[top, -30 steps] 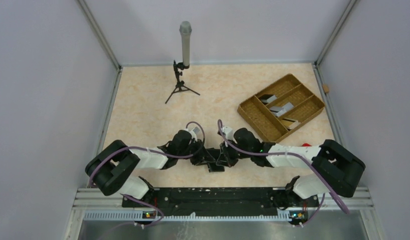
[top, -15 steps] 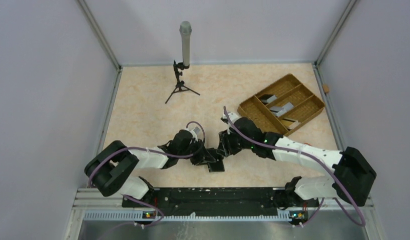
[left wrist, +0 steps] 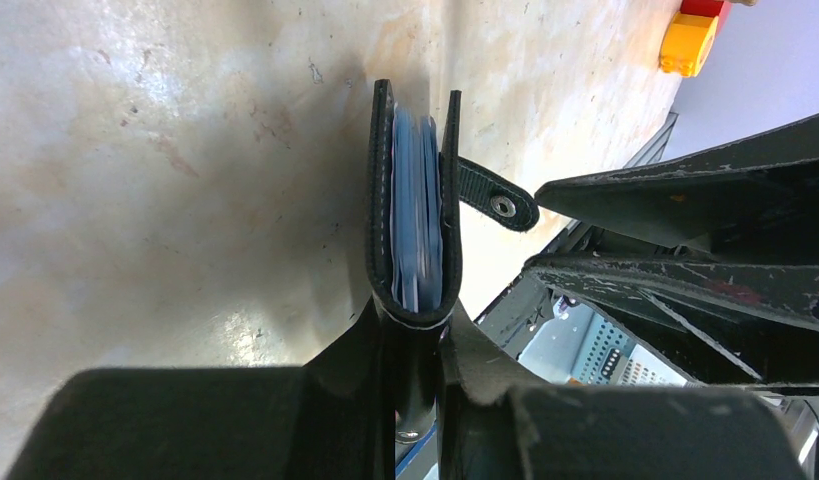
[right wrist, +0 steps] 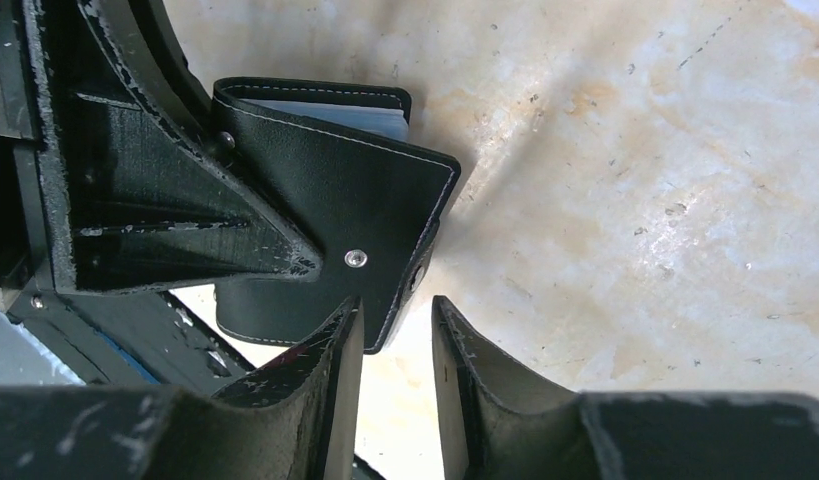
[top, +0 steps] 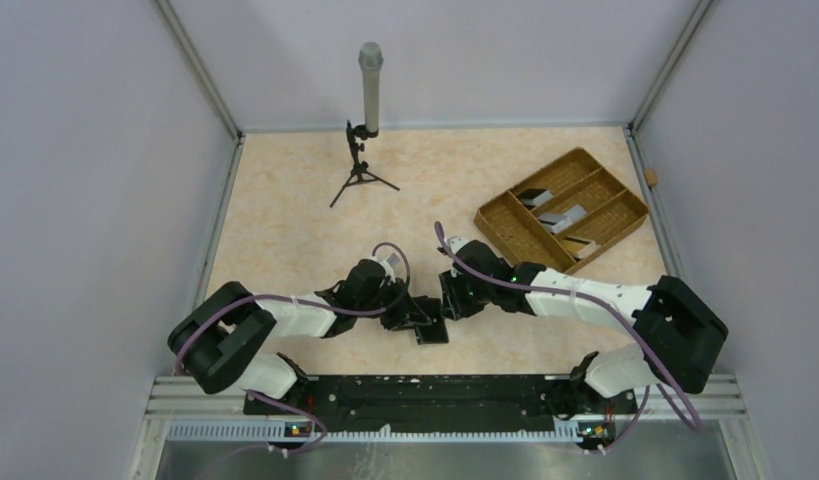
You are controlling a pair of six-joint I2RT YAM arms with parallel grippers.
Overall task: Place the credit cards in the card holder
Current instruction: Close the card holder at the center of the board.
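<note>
Card holder (top: 432, 331), top view: the black wallet sat close to the near edge of the table (top: 285, 230), held by the left gripper (top: 413, 318), with the right gripper (top: 448, 306) just beside it. The credit cards (top: 562, 215) lay well apart in the brown tray (top: 495, 232) at right rear. Bare tabletop lay between the two; a microphone stand (top: 368, 110) stood far back.

Left wrist view: the left gripper (left wrist: 417, 335) was clamped on the spine of the card holder (left wrist: 417, 230). The wallet stood on edge with its covers slightly apart and its clasp tab (left wrist: 495, 195) hanging loose.

Right wrist view: the right gripper (right wrist: 395, 335) held nothing. Its jaws were narrowly parted at the lower corner of the card holder (right wrist: 325, 190).

The wallet appeared light and limp, so it was probably best held at the spine. The cards looked thin, stiff and slippery, and probably needed lifting by an edge. The near rail left little room behind.
</note>
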